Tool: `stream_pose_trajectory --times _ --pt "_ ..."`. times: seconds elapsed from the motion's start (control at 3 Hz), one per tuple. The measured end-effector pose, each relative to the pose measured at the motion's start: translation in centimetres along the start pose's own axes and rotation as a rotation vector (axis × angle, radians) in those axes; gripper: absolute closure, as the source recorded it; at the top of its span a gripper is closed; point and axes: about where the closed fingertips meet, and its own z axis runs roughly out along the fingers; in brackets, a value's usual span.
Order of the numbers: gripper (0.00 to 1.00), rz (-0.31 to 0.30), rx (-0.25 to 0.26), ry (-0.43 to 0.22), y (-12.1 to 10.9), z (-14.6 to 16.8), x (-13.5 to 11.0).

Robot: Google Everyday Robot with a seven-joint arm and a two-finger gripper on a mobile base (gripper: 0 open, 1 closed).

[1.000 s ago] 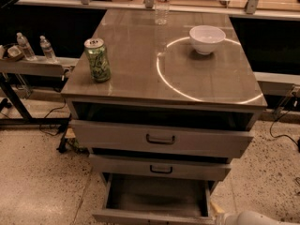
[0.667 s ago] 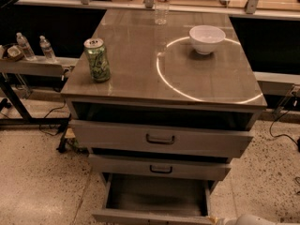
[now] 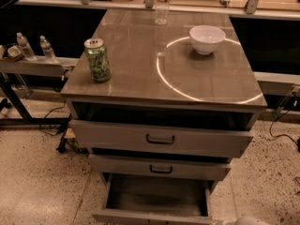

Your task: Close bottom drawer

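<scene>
The bottom drawer [image 3: 154,197] of the grey metal cabinet [image 3: 164,69] stands pulled out farthest. Its long flat tray is open to view and looks empty. Its front panel [image 3: 150,217] lies at the frame's lower edge, and its handle is cut off from view. The middle drawer [image 3: 161,168] and the top drawer [image 3: 161,138] are each pulled out a little, and both show dark bar handles. Only a pale rounded part of my gripper [image 3: 251,221] shows at the lower right corner, just right of the bottom drawer's front corner.
On the cabinet top stand a green can [image 3: 97,60], a white bowl [image 3: 206,39] and a clear bottle [image 3: 161,3]. A side shelf [image 3: 33,65] at the left holds two water bottles [image 3: 23,46]. Cables [image 3: 51,121] lie on the speckled floor.
The pale gripper part at the lower right has slid further right and down, so less of it shows. The drawers have not moved.
</scene>
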Motion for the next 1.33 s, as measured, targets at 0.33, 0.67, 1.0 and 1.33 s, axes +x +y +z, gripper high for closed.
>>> stream_pose_trajectory --times 0.33,0.67,1.0,1.33 --pt "1.0 0.02 0.043 -0.033 -0.9 1.3 0.5" --pt "1.0 0.047 0.079 -0.05 -1.7 2.7 2.0" --pt "1.0 0.07 0.096 -0.063 -2.4 3.9 3.2" --pt "1.0 0.082 0.111 -0.084 -3.5 5.0 3.5"
